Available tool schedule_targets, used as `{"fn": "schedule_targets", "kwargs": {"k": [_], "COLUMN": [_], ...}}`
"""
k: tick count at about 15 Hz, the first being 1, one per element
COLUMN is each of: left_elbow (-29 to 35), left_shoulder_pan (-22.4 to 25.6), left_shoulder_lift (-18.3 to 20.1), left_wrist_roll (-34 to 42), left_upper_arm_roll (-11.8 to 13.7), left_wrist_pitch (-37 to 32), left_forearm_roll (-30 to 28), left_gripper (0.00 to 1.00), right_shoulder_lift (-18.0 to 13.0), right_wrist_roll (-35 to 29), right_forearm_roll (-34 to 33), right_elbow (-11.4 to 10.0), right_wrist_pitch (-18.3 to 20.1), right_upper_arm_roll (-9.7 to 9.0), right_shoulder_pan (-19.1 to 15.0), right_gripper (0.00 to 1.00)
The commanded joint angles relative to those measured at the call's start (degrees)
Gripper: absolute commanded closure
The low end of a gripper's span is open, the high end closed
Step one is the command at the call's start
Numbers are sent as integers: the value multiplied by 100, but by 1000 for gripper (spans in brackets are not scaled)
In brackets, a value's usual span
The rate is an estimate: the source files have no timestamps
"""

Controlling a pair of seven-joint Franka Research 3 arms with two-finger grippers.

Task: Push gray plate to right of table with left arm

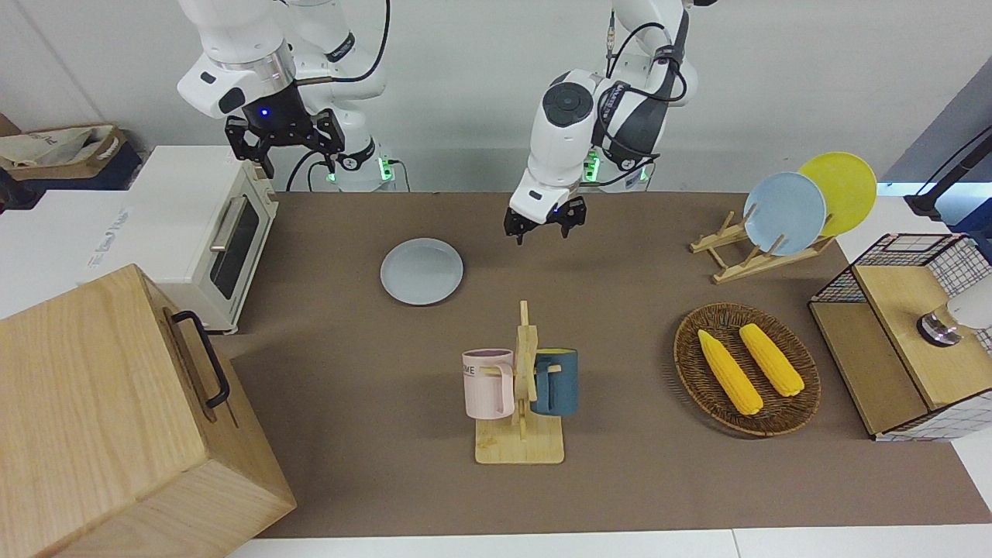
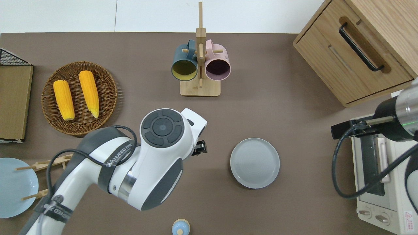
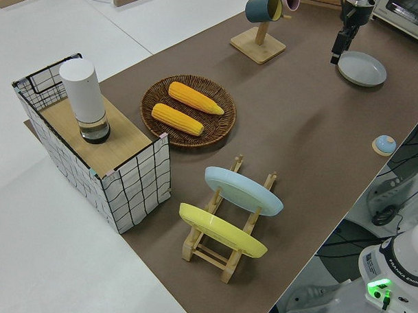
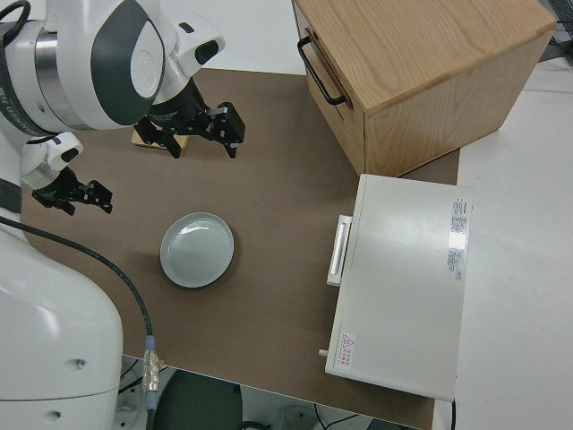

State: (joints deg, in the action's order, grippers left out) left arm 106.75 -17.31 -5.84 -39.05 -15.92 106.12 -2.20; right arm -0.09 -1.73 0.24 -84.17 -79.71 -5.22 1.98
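The gray plate (image 1: 421, 270) lies flat on the brown table (image 1: 635, 263), between the toaster oven and the middle; it also shows in the overhead view (image 2: 254, 163). My left gripper (image 1: 542, 235) is open and empty in the air. In the overhead view it is over bare mat, apart from the plate, on the side toward the left arm's end of the table. The left arm's wrist hides most of the gripper there. My right arm is parked, its gripper (image 1: 297, 164) open and empty.
A mug rack (image 1: 521, 403) with a pink and a blue mug stands farther from the robots. A corn basket (image 1: 746, 368), a dish rack (image 1: 756, 248) with light-blue and yellow plates, a toaster oven (image 1: 205, 232), a wooden cabinet (image 1: 116, 418) and a small blue knob (image 2: 180, 227) are also there.
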Motion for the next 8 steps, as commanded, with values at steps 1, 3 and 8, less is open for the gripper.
{"fn": "schedule_targets", "kwargs": {"k": [1, 3, 8], "left_elbow": [13, 13, -145], "left_shoulder_pan": [386, 640, 1186], "left_shoulder_lift": [329, 452, 628], "left_wrist_roll": [652, 1047, 1874], "left_upper_arm_roll": [-16, -16, 71], "left_wrist_pitch": [-390, -565, -803], "left_forearm_roll": [97, 106, 106], "left_gripper": [5, 5, 5], "right_shoulder_lift": [-43, -43, -43], "right_wrist_roll": [15, 15, 15], "right_forearm_roll": [46, 46, 46], "right_elbow": [-2, -2, -2], "right_wrist_pitch": [70, 70, 70], "right_upper_arm_roll": [-32, -32, -32], "right_shoulder_pan": [-66, -66, -66], "right_gripper": [17, 17, 17]}}
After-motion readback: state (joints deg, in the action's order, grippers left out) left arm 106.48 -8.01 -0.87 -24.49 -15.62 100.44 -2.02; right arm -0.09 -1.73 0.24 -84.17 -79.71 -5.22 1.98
